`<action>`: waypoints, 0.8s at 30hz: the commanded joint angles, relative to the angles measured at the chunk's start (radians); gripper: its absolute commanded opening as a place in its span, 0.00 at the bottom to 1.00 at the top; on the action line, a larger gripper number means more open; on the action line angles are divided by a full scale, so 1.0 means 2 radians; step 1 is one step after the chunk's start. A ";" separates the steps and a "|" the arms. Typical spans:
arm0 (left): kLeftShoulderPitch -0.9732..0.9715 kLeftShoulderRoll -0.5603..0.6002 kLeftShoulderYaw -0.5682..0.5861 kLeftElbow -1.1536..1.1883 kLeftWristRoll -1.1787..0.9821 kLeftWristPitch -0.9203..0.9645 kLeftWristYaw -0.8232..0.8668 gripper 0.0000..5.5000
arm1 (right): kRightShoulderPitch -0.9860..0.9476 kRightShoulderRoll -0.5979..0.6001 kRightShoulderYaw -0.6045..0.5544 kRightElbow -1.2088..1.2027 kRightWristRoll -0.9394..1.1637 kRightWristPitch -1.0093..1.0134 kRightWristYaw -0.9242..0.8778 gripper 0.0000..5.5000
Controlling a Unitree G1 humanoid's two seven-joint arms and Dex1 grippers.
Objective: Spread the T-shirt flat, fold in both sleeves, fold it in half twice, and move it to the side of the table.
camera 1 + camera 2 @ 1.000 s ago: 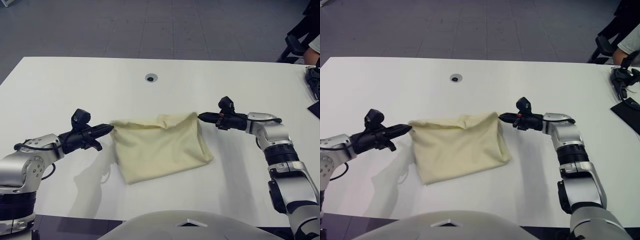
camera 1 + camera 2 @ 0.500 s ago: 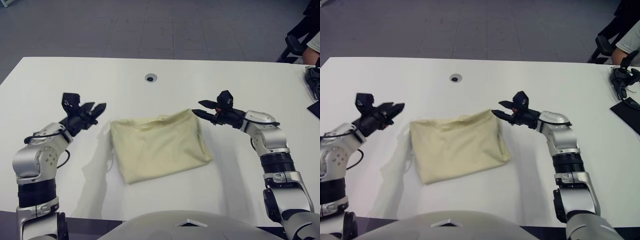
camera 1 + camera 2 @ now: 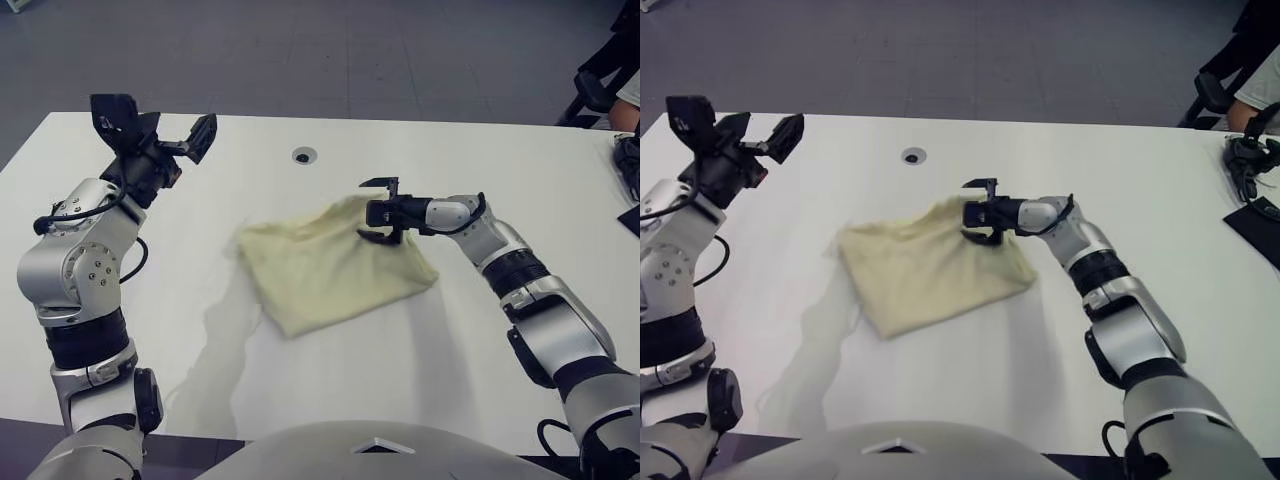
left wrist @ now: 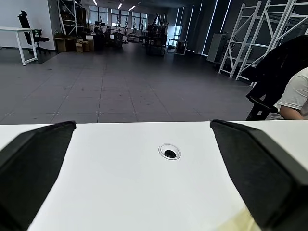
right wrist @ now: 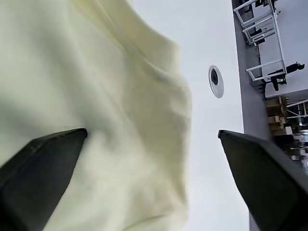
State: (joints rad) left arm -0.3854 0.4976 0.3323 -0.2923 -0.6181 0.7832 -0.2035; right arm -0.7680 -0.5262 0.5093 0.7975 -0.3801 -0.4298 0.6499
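Since the folded T-shirt (image 3: pixel 335 265) lies centred on the table (image 3: pixel 480 150), folding looks done; moving it aside is in hand. R gripper (image 3: pixel 365 210) hangs spread over its far corner; L gripper (image 3: pixel 158 120) raised, spread, empty. Next: R must clamp cloth, drag sideways.

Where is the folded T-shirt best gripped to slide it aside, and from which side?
Probably the T-shirt at its far right corner, coming from the robot's right: the layers bunch up there, lie flat elsewhere, and the right gripper hangs over it, jaws open.
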 commanded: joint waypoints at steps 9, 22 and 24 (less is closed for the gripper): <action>0.028 -0.020 0.002 -0.048 -0.013 0.029 0.020 0.98 | 0.243 -0.264 -0.055 -0.319 0.205 0.114 0.274 0.98; 0.021 -0.044 -0.014 -0.075 -0.029 0.058 0.040 0.98 | 0.266 -0.104 0.010 -0.461 0.114 0.165 0.184 0.98; 0.022 -0.043 -0.013 -0.078 -0.030 0.061 0.041 0.98 | 0.264 -0.102 0.014 -0.456 0.100 0.162 0.183 0.98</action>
State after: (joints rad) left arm -0.3412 0.4104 0.3097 -0.4363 -0.6708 0.8855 -0.1287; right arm -0.2580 -0.7288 0.5015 -0.1477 -0.1075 -0.1189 1.0074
